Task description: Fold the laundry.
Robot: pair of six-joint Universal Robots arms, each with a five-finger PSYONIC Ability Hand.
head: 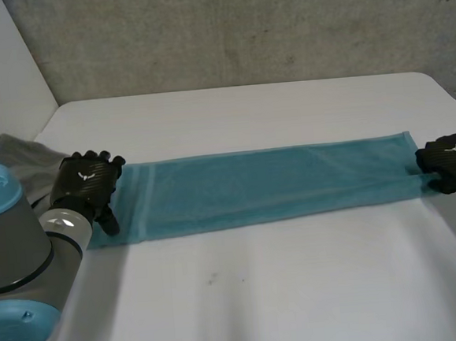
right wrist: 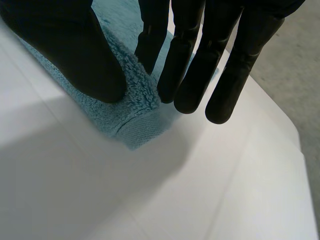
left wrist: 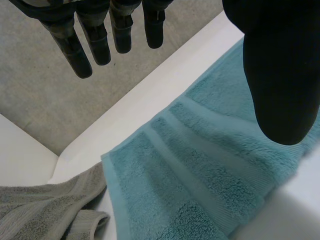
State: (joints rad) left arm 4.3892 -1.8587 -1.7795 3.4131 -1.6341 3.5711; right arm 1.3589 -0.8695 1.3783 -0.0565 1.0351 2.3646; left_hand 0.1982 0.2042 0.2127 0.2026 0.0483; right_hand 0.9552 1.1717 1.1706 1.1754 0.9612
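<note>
Though half behind arm (head: pixel 13 250), grey towel (head: pixel 20 154)

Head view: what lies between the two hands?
The blue towel, flat on the table, spans the stretch from left hand to right hand, per the head view.

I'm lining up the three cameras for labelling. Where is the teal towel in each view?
Head view: the teal towel lies stretched across the white table, between the left hand and the right hand.
Left wrist view: its banded end lies below the left hand's thumb, beside a grey towel.
Right wrist view: its corner is pinched between the right hand's thumb and fingers.
Shared landmark: the white table.
</note>
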